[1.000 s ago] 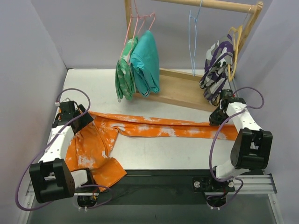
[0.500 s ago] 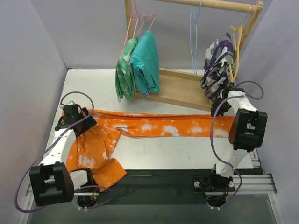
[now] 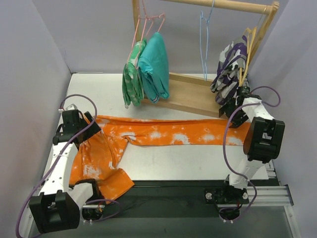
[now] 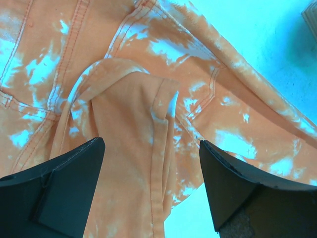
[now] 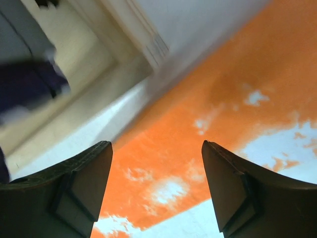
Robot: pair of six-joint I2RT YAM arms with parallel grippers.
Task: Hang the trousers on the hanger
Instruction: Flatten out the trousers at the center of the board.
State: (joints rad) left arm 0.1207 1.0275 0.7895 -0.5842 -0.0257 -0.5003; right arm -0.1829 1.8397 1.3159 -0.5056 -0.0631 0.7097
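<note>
Trousers [image 3: 168,136] leg straightened out, right fingers [image 5: 237,193] newly parted

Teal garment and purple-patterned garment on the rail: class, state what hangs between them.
Only the light-blue hanger, with nothing on it, hangs from the rail between the teal garment and the purple-patterned garment; the top view shows it.

Teal garment [image 3: 154,64] and purple-and-white garment [image 3: 228,69] hang from a wooden rail [image 3: 233,5] over the white table [image 3: 163,161]
</note>
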